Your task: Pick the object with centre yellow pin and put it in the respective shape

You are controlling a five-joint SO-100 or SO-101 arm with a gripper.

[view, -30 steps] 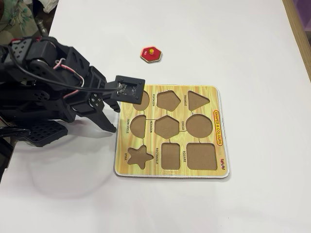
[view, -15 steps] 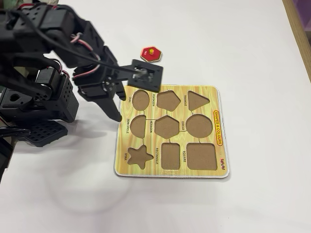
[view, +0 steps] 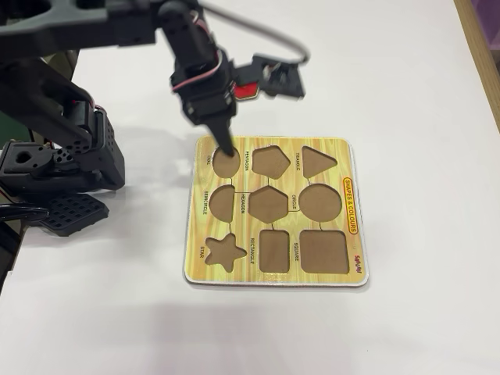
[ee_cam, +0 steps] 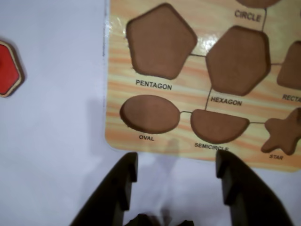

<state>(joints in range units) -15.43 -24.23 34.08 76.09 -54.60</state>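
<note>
In the wrist view my gripper (ee_cam: 176, 172) hangs empty with its jaws spread, just short of the shape board (ee_cam: 117, 80) near the oval recess (ee_cam: 149, 114). A red piece (ee_cam: 8, 69) lies apart on the white table (ee_cam: 51, 141), its pin cropped from sight. In the fixed view that red piece (view: 247, 91) sits behind the arm, mostly hidden. I'd swing over it, centre the jaws on its pin, then descend slowly.

The arm (view: 117, 47) is matte black plastic with blocky servo housings and a perforated base plate at 8 o'clock in the fixed view. A black cable loops off its wrist. The tool (ee_cam: 176, 174) shows 2 dark, tapering fingers (ee_cam: 117, 188).
</note>
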